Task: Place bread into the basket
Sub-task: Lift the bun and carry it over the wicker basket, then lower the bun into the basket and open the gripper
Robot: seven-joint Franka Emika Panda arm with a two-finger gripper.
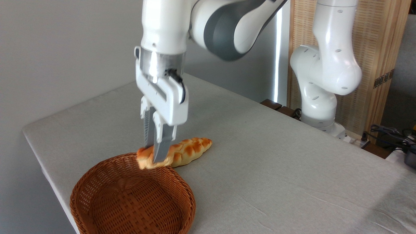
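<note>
Gripper (155,156) centre-left of frame, pointing down; flat grey metal fingers (161,148) narrow, closed on bread (144,160). Bread small, orange-golden, glossy, lobed; held above far rim of basket, partly hidden by fingers. Basket (130,201) lower left: round, brown woven wicker, bowl-shaped, ribbed weave inside. Braided loaf (191,148) just right of bread, long, tapered, paler with browned bumps, lying on table; contact with bread cannot tell. Table (276,162) covered in pale grey matte cloth, faint creases lower right.

Matt grey cloth covers the table (260,156), the basket (130,198) is rough brown wicker, the arm (328,65) glossy white plastic, and the fingers (161,148) dull metal.
</note>
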